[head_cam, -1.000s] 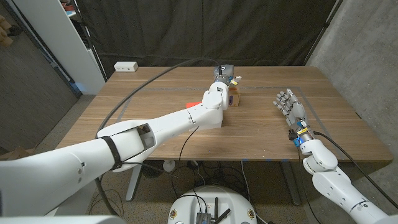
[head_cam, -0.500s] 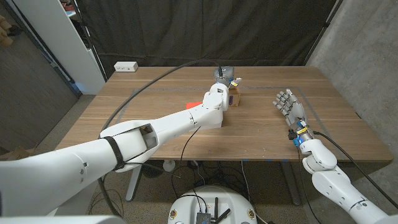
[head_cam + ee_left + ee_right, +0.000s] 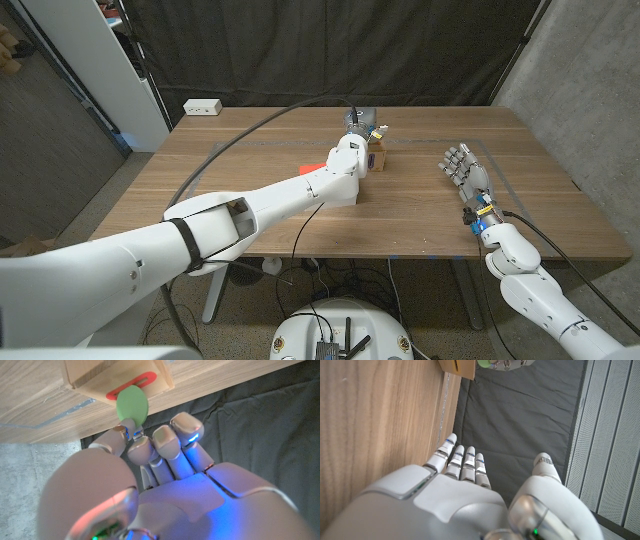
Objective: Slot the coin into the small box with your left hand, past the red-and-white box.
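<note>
My left hand (image 3: 358, 124) reaches over the far middle of the table, above the small wooden box (image 3: 377, 156). In the left wrist view its fingertips (image 3: 131, 434) pinch a green coin (image 3: 132, 404) whose edge meets the red-rimmed slot (image 3: 131, 388) in the small box's (image 3: 90, 375) top. A corner of the red-and-white box (image 3: 311, 166) peeks out beside my left forearm, nearer to me than the small box. My right hand (image 3: 465, 170) hovers above the table at the right, fingers apart, holding nothing; the right wrist view shows it (image 3: 465, 490) as well.
A white power strip (image 3: 202, 106) lies at the table's far left corner. A black cable (image 3: 235, 134) arcs over the table's left part. A dark curtain hangs behind the table, and a grey wall stands on the right.
</note>
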{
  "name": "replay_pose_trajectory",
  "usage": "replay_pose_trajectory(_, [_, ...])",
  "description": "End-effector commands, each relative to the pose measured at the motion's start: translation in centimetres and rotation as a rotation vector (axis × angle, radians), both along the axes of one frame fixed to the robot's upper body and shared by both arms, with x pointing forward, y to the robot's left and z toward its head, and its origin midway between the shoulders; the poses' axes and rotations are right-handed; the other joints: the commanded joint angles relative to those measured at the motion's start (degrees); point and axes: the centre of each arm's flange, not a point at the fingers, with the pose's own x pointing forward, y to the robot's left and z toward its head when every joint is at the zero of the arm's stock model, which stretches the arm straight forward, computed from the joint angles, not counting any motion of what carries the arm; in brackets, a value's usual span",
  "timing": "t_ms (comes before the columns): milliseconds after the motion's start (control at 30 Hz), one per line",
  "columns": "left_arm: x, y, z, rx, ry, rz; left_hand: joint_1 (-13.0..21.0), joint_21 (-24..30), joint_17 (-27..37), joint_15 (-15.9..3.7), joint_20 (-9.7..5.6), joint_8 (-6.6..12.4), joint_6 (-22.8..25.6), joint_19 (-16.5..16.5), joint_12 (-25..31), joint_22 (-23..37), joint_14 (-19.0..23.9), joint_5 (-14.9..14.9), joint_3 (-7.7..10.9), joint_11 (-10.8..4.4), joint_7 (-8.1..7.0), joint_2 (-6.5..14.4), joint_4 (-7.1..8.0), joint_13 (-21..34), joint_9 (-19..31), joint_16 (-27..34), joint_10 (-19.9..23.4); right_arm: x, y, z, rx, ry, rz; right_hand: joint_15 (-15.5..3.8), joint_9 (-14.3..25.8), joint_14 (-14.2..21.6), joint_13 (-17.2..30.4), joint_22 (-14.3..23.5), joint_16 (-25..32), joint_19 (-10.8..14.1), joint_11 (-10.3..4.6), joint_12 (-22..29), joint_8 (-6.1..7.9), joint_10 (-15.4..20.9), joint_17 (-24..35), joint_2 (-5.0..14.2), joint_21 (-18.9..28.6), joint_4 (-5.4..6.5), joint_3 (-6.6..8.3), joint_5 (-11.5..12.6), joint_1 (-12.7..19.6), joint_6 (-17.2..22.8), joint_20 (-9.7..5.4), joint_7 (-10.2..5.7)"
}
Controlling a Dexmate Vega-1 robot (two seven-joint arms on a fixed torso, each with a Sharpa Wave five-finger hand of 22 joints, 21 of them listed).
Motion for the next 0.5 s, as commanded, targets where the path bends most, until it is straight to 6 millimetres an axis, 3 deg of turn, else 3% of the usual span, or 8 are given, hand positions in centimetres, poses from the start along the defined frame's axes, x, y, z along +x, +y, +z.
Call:
replay_pose_trajectory(33, [0.41,0.07,-0.47,-0.004,0.02,0.002,0.4,0.1,0.2,-0.07,-2.59,0.22,0.9,-0.1,-0.4,0.1,0.2,0.1,-0.05,-0.27,-0.26,0.2,0.02,0.0,0.4,0.0,0.0,0.17,0.04,-0.01,-0.004,-0.001,0.004,-0.13,0.2,0.5,0.1,0.1,0.1,0.5,-0.08,0.0,0.06,0.4,0.1,0.35,-0.1,-0.29,0.32,0.2,0.2,0.1,-0.04,-0.42])
replay_pose_trajectory(500, [0.59,-0.01,-1.09,0.007,0.037,0.0,0.4,0.1,0.3,-0.08,-2.59,0.21,0.9,-0.1,-0.5,0.1,0.2,0.1,-0.01,-0.27,-0.2,0.2,-0.01,-0.1,0.3,0.0,-0.1,0.11,0.09,-0.36,0.003,0.008,0.006,-0.15,0.2,0.5,0.1,0.1,0.1,0.5,-0.01,0.0,0.07,0.4,0.0,0.35,-0.1,-0.28,0.34,0.2,0.2,0.1,0.04,-0.44])
